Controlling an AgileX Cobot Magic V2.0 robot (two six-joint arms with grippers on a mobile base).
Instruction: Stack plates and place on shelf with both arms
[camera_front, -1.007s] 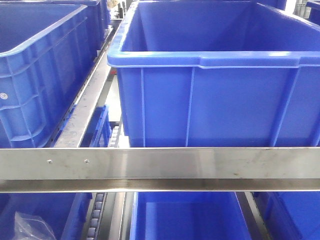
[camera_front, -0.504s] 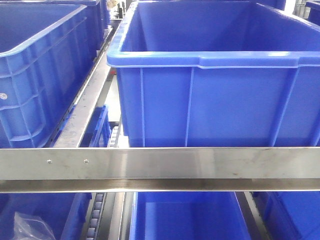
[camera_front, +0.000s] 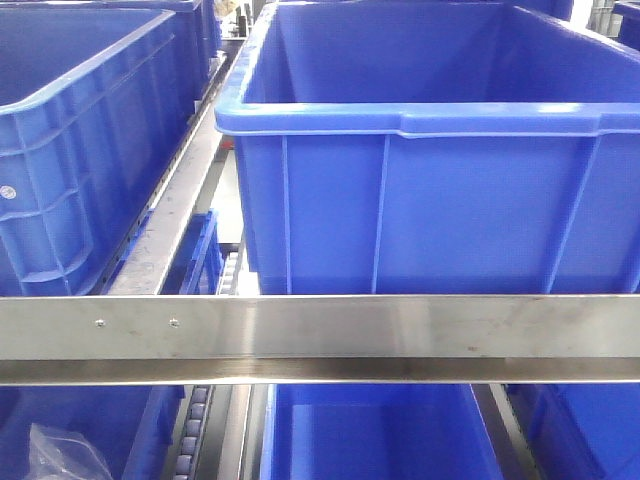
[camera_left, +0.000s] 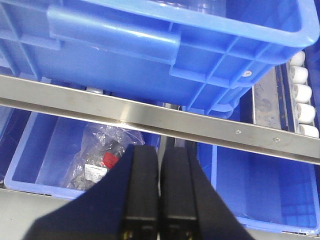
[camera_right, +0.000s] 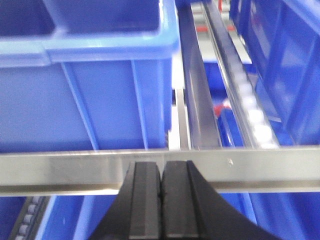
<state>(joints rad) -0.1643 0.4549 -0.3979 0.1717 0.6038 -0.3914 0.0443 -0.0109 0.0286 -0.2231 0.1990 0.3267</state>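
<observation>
1. Black left gripper (camera_left: 160, 192) and right gripper (camera_right: 161, 197): fingers pressed together, holding nothing.
2. Beyond them, a steel rail (camera_front: 320, 335) fronts the shelf.
3. Farther back sit blue bins (camera_front: 430, 150).
4. No plates show in any view; stacking and shelving both look undone.

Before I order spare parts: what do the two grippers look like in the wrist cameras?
Both look alike. The left gripper has two flat, matte black fingers with squared tips, broadening into a dark body below. The right gripper has the same black, blocky pair. No cables can be made out, but small screw heads show near the base of the left fingers and a ridge on the right ones.
</observation>
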